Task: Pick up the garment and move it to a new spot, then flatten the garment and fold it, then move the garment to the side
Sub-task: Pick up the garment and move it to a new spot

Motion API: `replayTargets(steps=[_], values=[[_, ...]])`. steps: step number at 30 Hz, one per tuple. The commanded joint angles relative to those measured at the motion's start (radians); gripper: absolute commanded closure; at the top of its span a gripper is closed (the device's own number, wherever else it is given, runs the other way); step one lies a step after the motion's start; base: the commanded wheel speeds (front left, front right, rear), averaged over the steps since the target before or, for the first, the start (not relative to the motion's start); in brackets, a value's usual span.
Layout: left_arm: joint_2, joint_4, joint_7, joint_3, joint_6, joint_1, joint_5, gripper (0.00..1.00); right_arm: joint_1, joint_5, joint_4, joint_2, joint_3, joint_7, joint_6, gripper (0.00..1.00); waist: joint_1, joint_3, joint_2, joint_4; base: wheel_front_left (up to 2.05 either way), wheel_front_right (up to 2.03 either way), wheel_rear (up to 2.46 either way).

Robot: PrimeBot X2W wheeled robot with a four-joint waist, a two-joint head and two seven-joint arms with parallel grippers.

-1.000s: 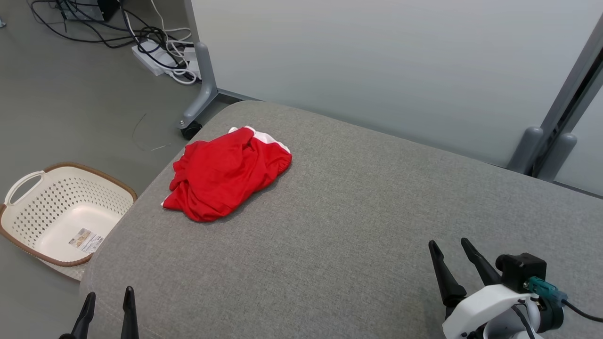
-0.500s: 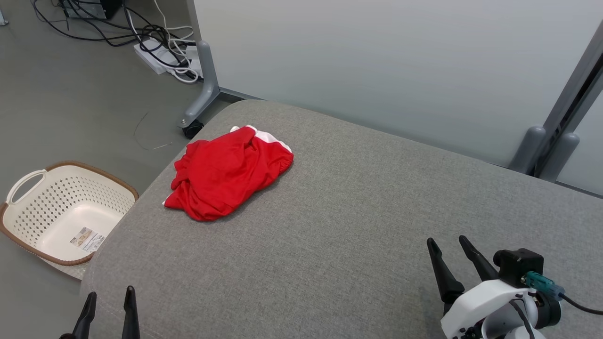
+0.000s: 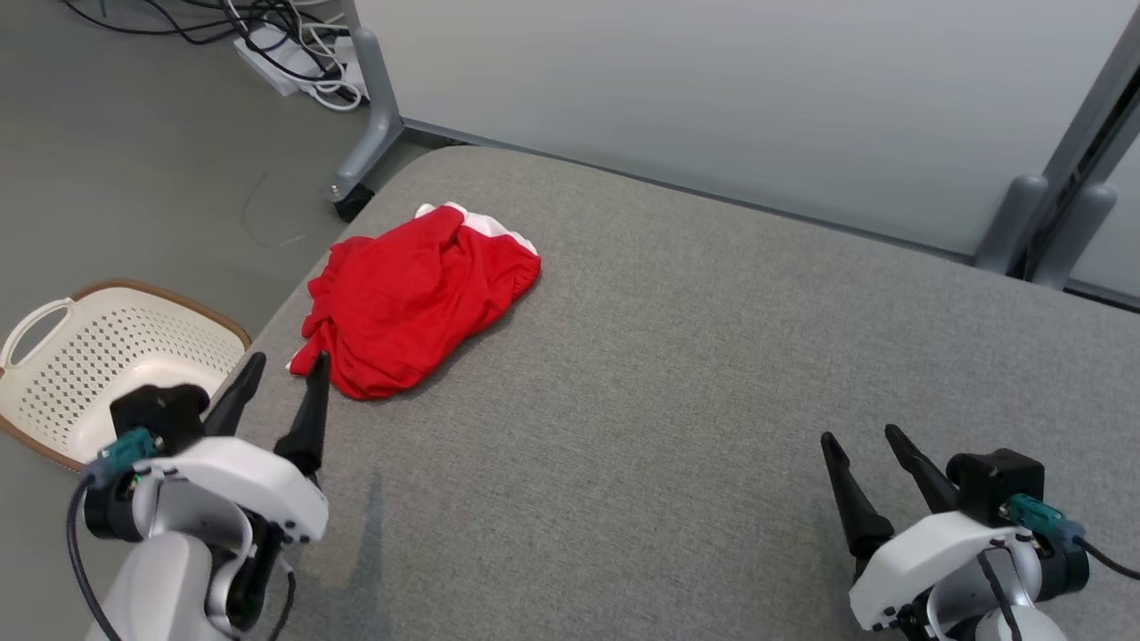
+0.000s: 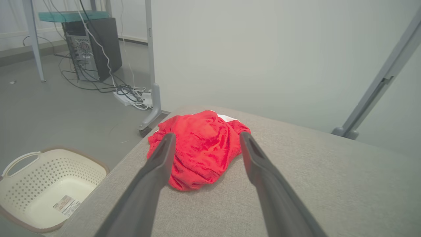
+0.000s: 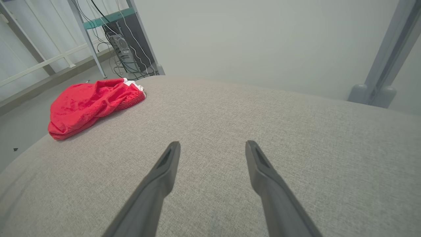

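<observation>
Crumpled red garment [image 3: 414, 298] just ahead of my left tool [image 3: 289, 358]; both tools spread wide, holding nothing.
Head view: garment lies near the bench's [image 3: 668, 356] far left corner, well apart from my right tool [image 3: 859, 434]. Left wrist view: it lies beyond and between my fingers [image 4: 158, 164]. Right wrist view: it lies far off to the left.

Red garment [image 3: 414, 312], white trim, on heathered grey upholstery [image 3: 668, 401].
Left of the left gripper [image 3: 290, 356]: cream perforated basket [image 3: 107, 356], brown-rimmed; dark fingers [image 3: 307, 418].
</observation>
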Motion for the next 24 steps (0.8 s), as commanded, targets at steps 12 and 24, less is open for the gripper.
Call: replayTargets(steps=[12,24], values=[[-0.049,0.484,0.143,0.128,0.032,-0.464,-0.196,0.0,-0.07,-0.109,-0.226,-0.026,0.008,0.171,0.001,0.0,0.0,0.269,0.0,-0.218,0.0,0.0,0.0],[0.004,0.806,0.3,0.135,0.222,-0.69,-0.185,0.0,-0.061,-0.119,-0.364,-0.045,0.0,0.221,0.001,0.0,0.0,0.421,0.0,-0.316,0.0,0.0,0.0]])
